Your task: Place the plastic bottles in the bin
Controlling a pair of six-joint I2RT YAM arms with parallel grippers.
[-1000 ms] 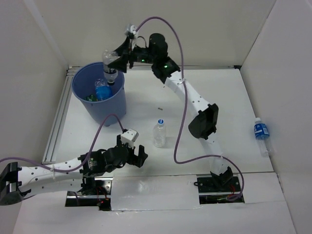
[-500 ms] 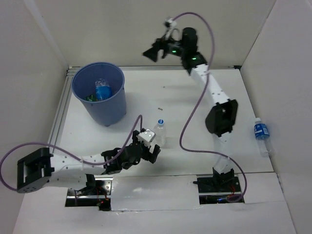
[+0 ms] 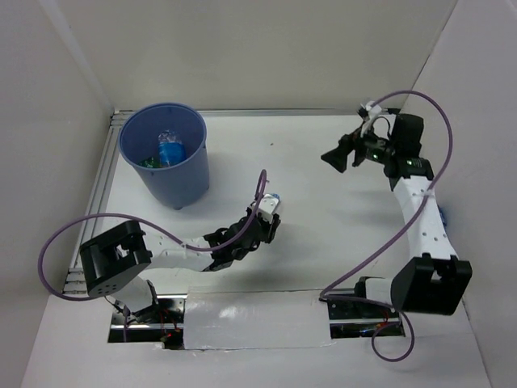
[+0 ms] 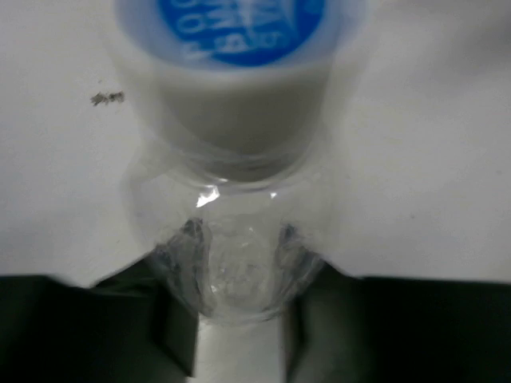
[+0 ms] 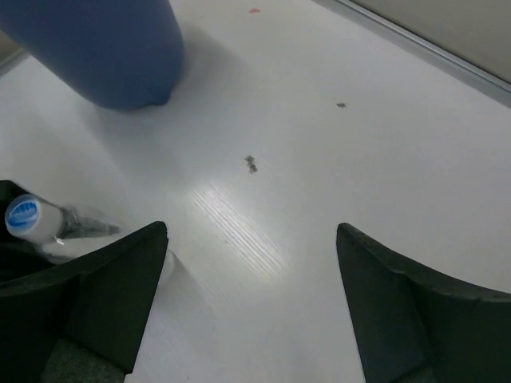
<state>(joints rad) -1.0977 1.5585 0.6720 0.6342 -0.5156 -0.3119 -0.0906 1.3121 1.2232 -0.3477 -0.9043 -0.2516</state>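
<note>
The bin [image 3: 179, 182] is a big blue bucket at the back left; its side [image 5: 104, 48] also shows in the right wrist view. Inside lie a blue-labelled bottle [image 3: 170, 149] and a green one [image 3: 149, 162]. Near the table's middle, my left gripper [image 3: 265, 220] is shut on a clear bottle with a blue-topped cap [image 3: 273, 196]. In the left wrist view the bottle's clear body [image 4: 231, 239] is squeezed between the dark fingers [image 4: 120, 327] of my left gripper [image 4: 239, 271]. My right gripper [image 3: 333, 158] hangs open and empty at the right [image 5: 251, 231]. It also sees that bottle's cap [image 5: 22, 215].
White walls close the table in on three sides. A metal rail [image 3: 101, 186] runs along the left edge beside the bin. A bit of blue [image 3: 443, 216] shows behind the right arm by the right wall. Small dark specks [image 5: 251, 163] lie on the table.
My right gripper let a bottle fall into the bin and swung away to the right. My left arm reached out to the standing clear bottle and shut on it.
</note>
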